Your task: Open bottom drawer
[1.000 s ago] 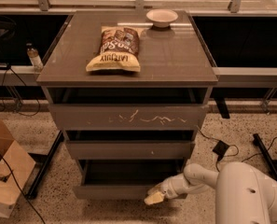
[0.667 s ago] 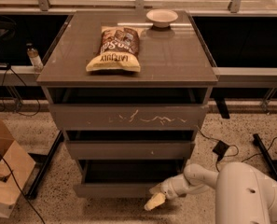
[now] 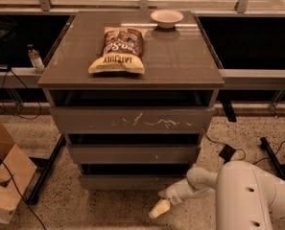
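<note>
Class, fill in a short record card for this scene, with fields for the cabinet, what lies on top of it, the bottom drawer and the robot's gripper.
cabinet: grey-brown cabinet, three drawers stacked
on top: chip bag near the front left; bowl at the back
bottom drawer: bottom drawer, the slimmest front, plain
gripper: gripper low by the floor, below the bottom drawer's right part, not touching it
left of cabinet: cardboard box on the floor

Your robot's arm is glossy white, built of smooth, rounded segments that narrow down from a bulky, dome-like white housing. You can see a few small dark round dots on the housing's shell. At the thin end you find the gripper, a pale cream-yellow tip, sitting low, just in front of and below the right end of the bottom drawer.
</note>
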Robot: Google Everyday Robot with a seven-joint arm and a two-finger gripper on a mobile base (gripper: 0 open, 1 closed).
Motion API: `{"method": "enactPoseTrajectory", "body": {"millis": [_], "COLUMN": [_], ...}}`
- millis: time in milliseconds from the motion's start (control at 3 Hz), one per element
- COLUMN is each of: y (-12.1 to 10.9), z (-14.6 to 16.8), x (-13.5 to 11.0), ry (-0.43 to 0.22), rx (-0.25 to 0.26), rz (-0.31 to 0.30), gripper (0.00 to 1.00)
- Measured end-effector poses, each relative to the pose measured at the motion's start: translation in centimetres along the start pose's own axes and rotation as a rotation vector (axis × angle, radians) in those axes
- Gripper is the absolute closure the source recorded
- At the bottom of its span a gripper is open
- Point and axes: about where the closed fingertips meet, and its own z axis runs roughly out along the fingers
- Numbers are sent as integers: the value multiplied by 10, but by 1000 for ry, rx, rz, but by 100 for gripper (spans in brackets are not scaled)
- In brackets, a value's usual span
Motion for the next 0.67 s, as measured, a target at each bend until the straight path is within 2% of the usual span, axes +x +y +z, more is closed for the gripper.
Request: {"method": "enactPoseTrajectory", "body": {"millis": [333,667], "y": [14,33], "z": [-14,-34], "x": [2,-6], "ry": [11,-4], "rx": [27,55], "rz": [-11,-61], "gripper": [38,36]}}
